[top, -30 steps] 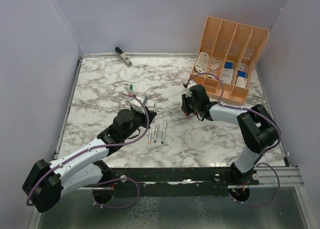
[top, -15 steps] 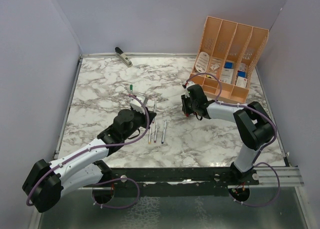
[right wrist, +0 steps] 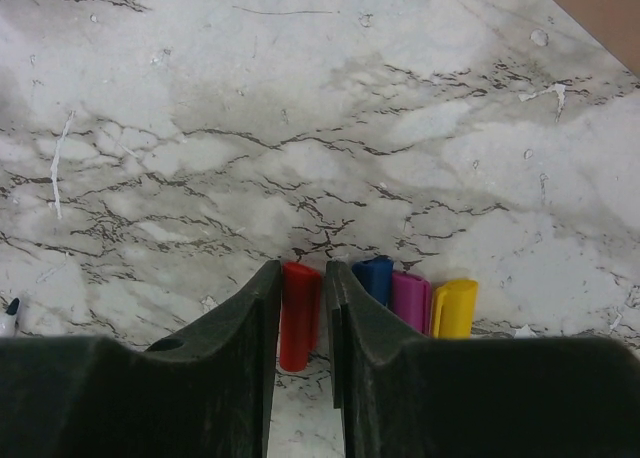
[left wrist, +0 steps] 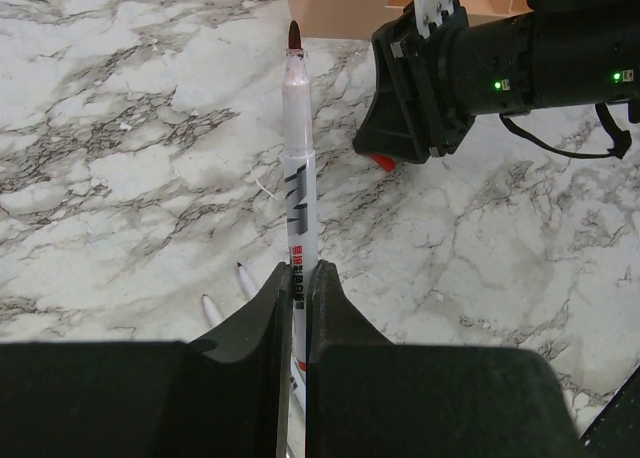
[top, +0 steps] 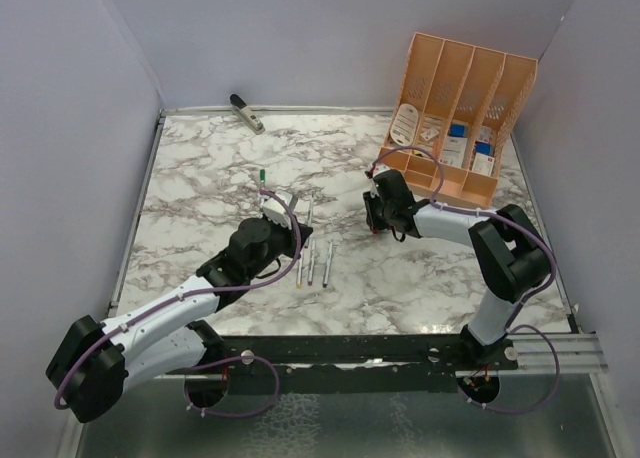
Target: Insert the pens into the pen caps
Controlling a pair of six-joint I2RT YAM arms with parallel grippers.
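Note:
My left gripper (left wrist: 297, 270) is shut on a silvery-white pen (left wrist: 298, 158) with a dark red tip, which points towards the back. In the top view the left gripper (top: 292, 224) sits mid-table above three loose pens (top: 313, 263). My right gripper (right wrist: 302, 273) is down at the table with its jaws part open round the red cap (right wrist: 298, 313), which lies on the marble. The blue cap (right wrist: 375, 278), purple cap (right wrist: 410, 298) and yellow cap (right wrist: 453, 306) lie side by side just right of it. A green-tipped pen (top: 262, 178) lies behind the left gripper.
An orange desk organizer (top: 455, 118) stands at the back right, close behind the right gripper (top: 372, 218). A grey-black stapler-like object (top: 246, 112) lies at the back left. Two pens (left wrist: 243, 276) lie under the left gripper. A pen tip (right wrist: 8, 313) shows at the left edge.
My right gripper has come down slightly over the caps. The left arm and its pen have not visibly moved.

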